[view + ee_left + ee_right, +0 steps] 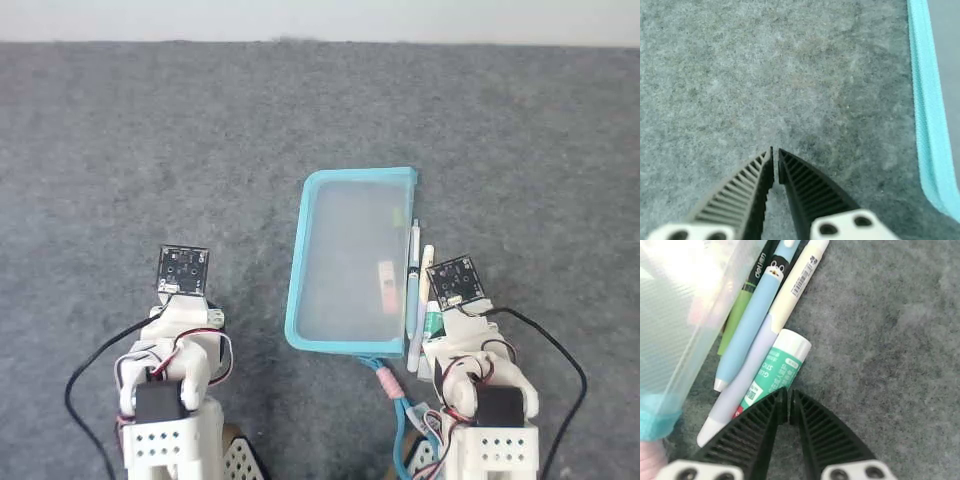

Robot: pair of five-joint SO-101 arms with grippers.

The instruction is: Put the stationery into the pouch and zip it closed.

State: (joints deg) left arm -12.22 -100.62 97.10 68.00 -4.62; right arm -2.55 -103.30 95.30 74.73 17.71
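Grey felt worktop (150, 130). Pouch (340, 250) lies flat between your two arms, nearer the right one. Blue pen (752, 325) and cream pen (797, 280) lie side by side along the pouch's edge, glue stick (777, 372) just beside them. Your right hand (788, 390) has its fingers together, tips over the glue stick. Left hand (775, 149) is also pressed together, over bare felt near the pouch.

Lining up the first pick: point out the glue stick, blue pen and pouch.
glue stick (772, 375), right wrist view, on its green label.
blue pen (751, 322), right wrist view, middle of the barrel.
pouch (360, 177), high view, teal far rim.
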